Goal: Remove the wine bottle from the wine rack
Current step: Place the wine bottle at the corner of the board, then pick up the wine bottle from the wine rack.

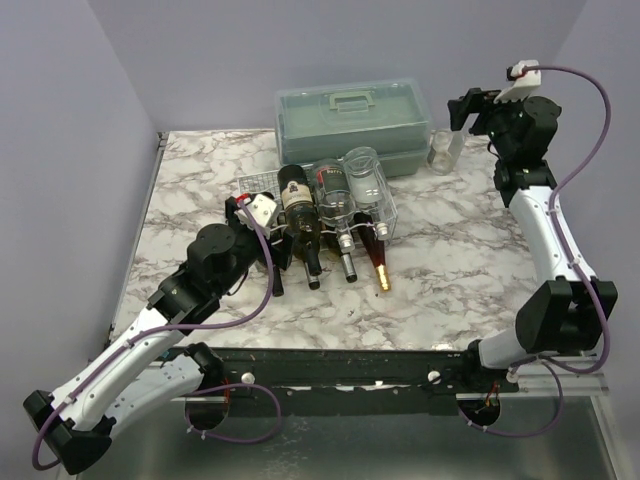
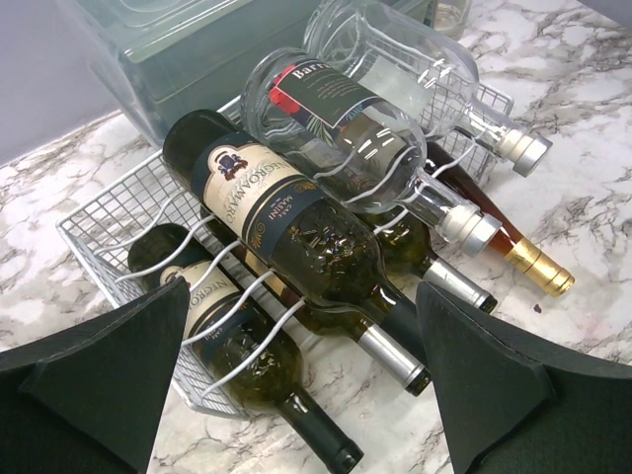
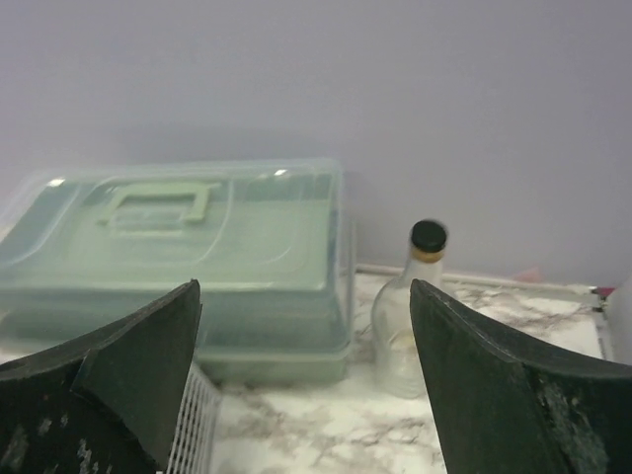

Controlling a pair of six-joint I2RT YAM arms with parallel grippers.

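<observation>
The white wire wine rack (image 1: 256,184) sits mid-table with several bottles lying in it, necks toward the arms. In the left wrist view the rack (image 2: 109,217) carries a dark wine bottle with a cream label (image 2: 296,232) on top, two clear bottles (image 2: 346,128) beside it, and a dark green bottle (image 2: 237,346) underneath. My left gripper (image 1: 243,212) is open at the rack's near left corner, and its fingers (image 2: 99,380) straddle the dark bottle necks without touching. My right gripper (image 1: 466,112) hangs open and empty at the far right. A small clear bottle (image 3: 410,316) stands upright beyond it.
A grey-green plastic case with a handle (image 1: 352,125) stands behind the rack against the back wall. The small clear bottle (image 1: 441,152) is next to its right end. An amber bottle with a gold cap (image 2: 523,259) pokes out at the rack's right front.
</observation>
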